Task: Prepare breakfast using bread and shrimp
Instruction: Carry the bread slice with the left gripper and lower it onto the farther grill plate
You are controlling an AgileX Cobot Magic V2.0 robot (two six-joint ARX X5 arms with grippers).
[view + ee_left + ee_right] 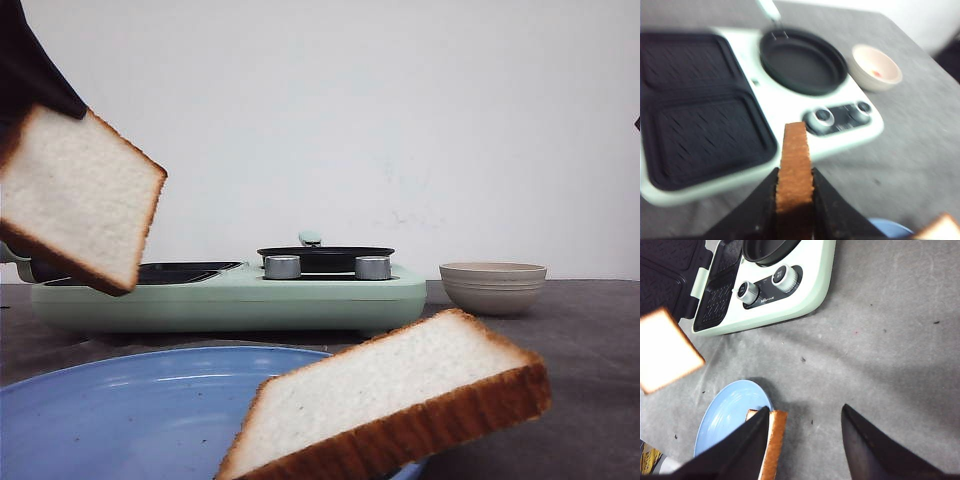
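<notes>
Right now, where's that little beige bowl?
In the front view, the round beige bowl sits on the grey table, just right of the mint-green cooker, behind the blue plate.

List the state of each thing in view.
Left-held square white bread slice: lifted, tilted.
Left gripper: shut on it.
Second white bread slice: tilted over round blue plate.
Right gripper: open, held clear of that slice.
Round black pan: empty.
Black grill plates: empty.
Beige bowl: upright.

No legible text on the cooker (790,300)
</notes>
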